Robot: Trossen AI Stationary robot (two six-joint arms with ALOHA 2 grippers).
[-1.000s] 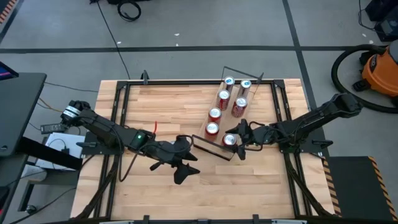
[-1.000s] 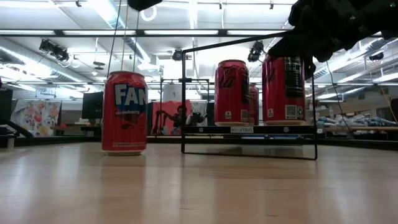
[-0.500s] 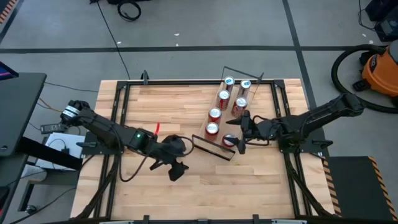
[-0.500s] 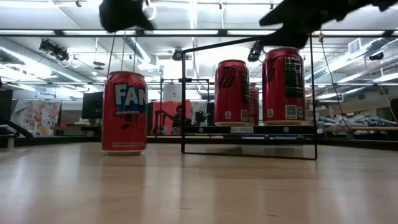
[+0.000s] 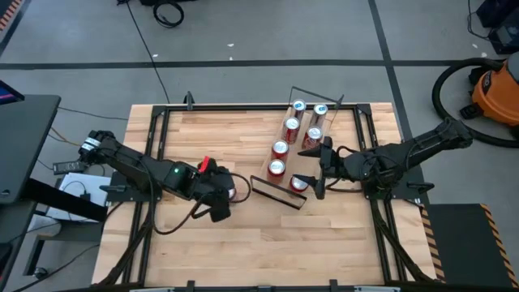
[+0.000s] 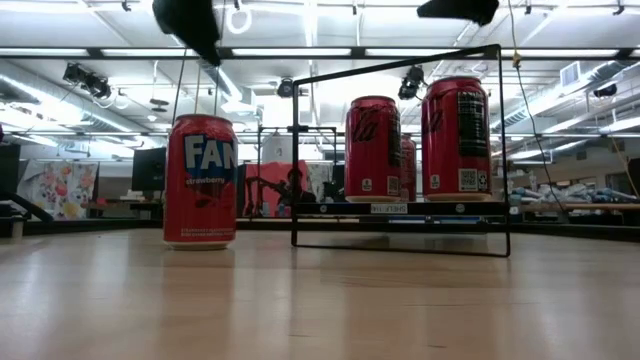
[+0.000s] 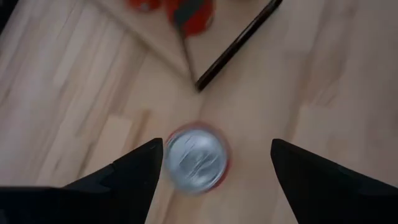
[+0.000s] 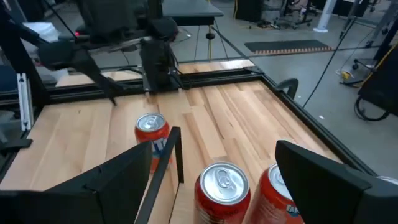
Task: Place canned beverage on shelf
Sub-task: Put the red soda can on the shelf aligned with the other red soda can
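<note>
A red strawberry soda can (image 6: pixel 201 180) stands upright on the wooden table, clear of the shelf. In the left wrist view its silver top (image 7: pixel 196 158) shows from above. My left gripper (image 7: pixel 216 146) hangs open over it, pointing steeply down, with a finger on either side and well above the can. The shelf (image 5: pixel 296 158), a light-wood board in a black wire frame, carries several red cans. My right gripper (image 5: pixel 319 174) is open in the air above the can (image 5: pixel 298 184) at the shelf's near end.
The shelf runs slantwise from the table's middle to its far right. Black frame rails (image 5: pixel 154 138) border the table on the left and right. Bare wood lies along the near edge and far left. An orange vacuum (image 5: pixel 495 89) stands on the floor beyond the table.
My left gripper has tipped from nearly level to pointing down and has shifted a little toward the table's left and far side, ending over the lone can. My right gripper has risen from around the can at the shelf's near end, and that can stays put.
</note>
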